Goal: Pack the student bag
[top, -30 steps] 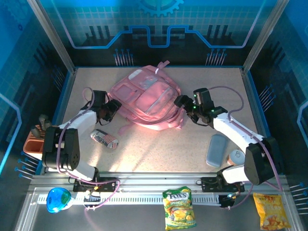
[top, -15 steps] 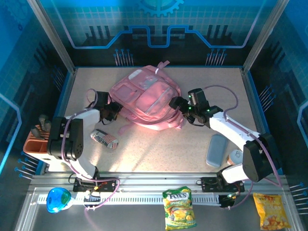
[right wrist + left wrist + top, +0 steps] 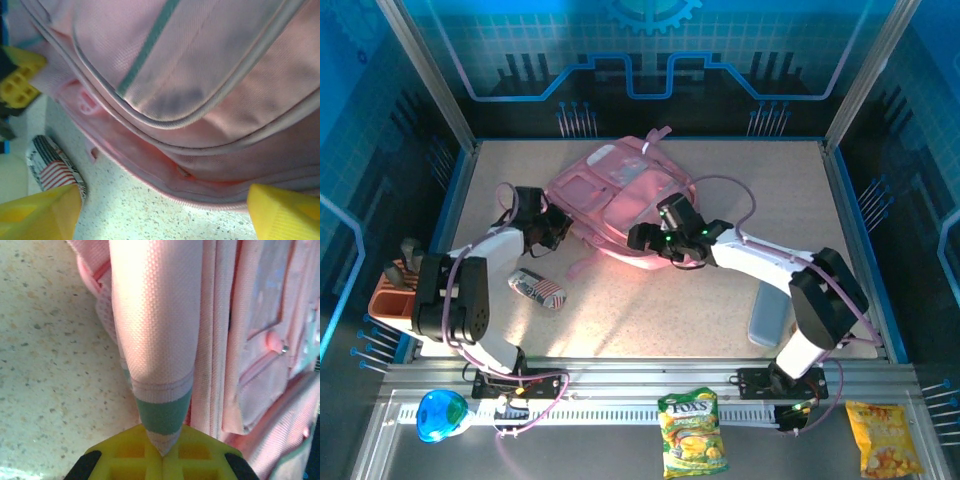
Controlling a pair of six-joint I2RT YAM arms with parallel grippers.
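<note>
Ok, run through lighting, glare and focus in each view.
Top external: blue tint around the cell, a warm bright pool on the table by the bag, fairly sharp throughout. Left wrist: the strap pinched in the left gripper shows crisp weave; the bag behind is soft. Right wrist: bag fabric smeared and shadowed, yellow fingers blurred, table bright at lower left.

The bag (image 3: 610, 195) is pink with a teal stripe. The table (image 3: 650, 310) is beige and speckled. A pouch (image 3: 537, 289) near its left edge bears red-and-white stripes. A case (image 3: 765, 322) toward the right edge is grey.
</note>
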